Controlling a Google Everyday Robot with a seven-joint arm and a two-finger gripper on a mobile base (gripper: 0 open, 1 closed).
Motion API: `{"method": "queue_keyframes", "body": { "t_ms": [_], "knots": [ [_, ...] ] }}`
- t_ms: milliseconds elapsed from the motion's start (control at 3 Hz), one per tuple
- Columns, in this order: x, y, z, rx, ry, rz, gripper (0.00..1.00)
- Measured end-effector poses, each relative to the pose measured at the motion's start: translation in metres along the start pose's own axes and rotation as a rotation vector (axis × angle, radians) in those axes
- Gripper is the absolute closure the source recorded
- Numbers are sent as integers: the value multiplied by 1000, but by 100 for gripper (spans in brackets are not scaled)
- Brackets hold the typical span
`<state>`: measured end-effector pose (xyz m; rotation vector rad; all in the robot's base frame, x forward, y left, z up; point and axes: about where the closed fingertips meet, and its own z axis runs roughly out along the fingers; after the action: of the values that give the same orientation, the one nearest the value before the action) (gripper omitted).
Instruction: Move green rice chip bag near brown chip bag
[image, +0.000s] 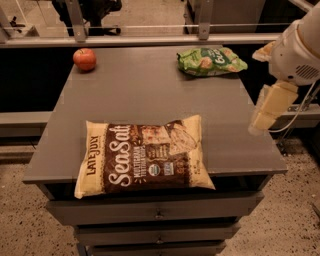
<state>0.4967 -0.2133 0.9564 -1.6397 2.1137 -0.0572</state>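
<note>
The green rice chip bag (210, 61) lies at the far right corner of the grey table (150, 95). The brown chip bag (145, 156), dark brown with cream edges and "Sea Salt" lettering, lies flat at the table's front edge, slightly overhanging it. My gripper (264, 117) hangs from the white arm (297, 50) at the right, just off the table's right edge. It is well in front of and to the right of the green bag, apart from both bags, and holds nothing that I can see.
A red apple (84, 59) sits at the table's far left corner. Drawers (157, 215) run below the table's front. A metal rail (140, 40) runs behind the table. Speckled floor lies on both sides.
</note>
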Motion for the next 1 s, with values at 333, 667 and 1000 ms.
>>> {"method": "queue_keyframes", "body": {
  "t_ms": [333,667,1000],
  "knots": [
    [-5,-62,34,87,-99,4,0],
    [-13,-126,62,155,-212,39,0],
    [-24,-186,92,200,-317,83,0]
  ]
}}
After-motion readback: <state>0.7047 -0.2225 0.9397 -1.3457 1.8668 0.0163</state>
